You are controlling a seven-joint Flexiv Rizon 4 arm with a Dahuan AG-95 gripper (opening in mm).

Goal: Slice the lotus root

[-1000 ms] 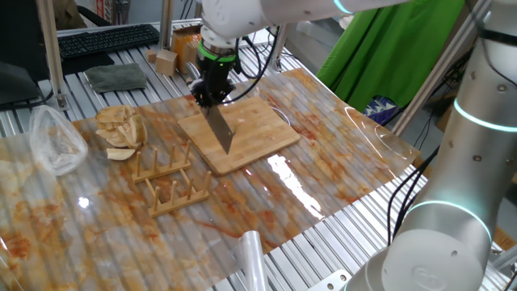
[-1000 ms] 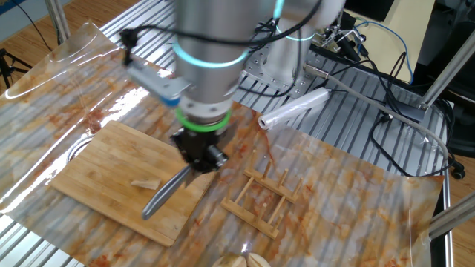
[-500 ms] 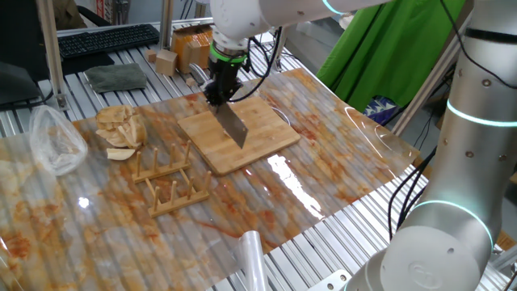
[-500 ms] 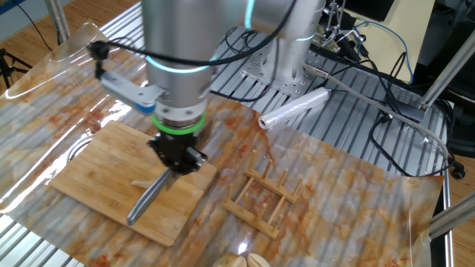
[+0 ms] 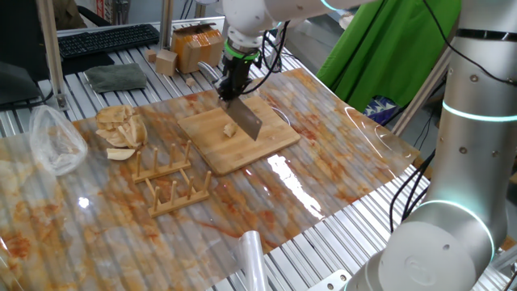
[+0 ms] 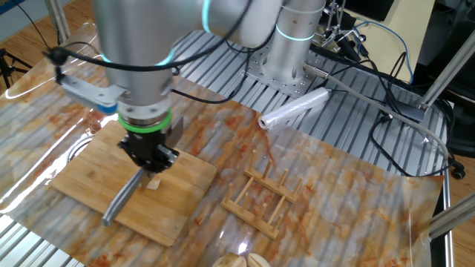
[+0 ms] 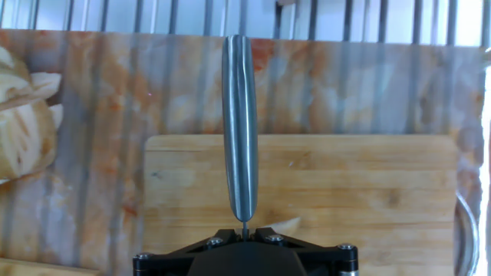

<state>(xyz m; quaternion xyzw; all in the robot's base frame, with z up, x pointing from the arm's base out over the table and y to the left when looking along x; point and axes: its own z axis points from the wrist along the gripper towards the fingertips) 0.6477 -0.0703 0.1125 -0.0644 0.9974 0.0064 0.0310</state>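
A small pale lotus root (image 5: 229, 129) chunk lies on the bamboo board (image 5: 275, 133). My gripper (image 5: 233, 87) hangs over the board's far side, shut on a knife (image 5: 248, 121) whose blade slopes down just right of the chunk. In the other fixed view the gripper (image 6: 152, 159) is over the board (image 6: 82, 174), the knife (image 6: 121, 202) points to the near edge, and the lotus root (image 6: 154, 182) sits right under the hand. In the hand view the knife (image 7: 239, 130) runs straight ahead from the gripper (image 7: 244, 228), with the lotus root (image 7: 285, 225) peeking out beside it.
A wooden rack (image 5: 166, 182) stands near the board's front left. A heap of tan slices (image 5: 121, 129) and a plastic bag (image 5: 52, 141) lie at the left. A wooden cube (image 5: 166, 58) sits at the back. A film roll (image 6: 293, 110) lies by the arm's base.
The arm has carried the knife across the board, rightward in one fixed view and leftward in the other. The lotus root chunk now shows right beside the blade.
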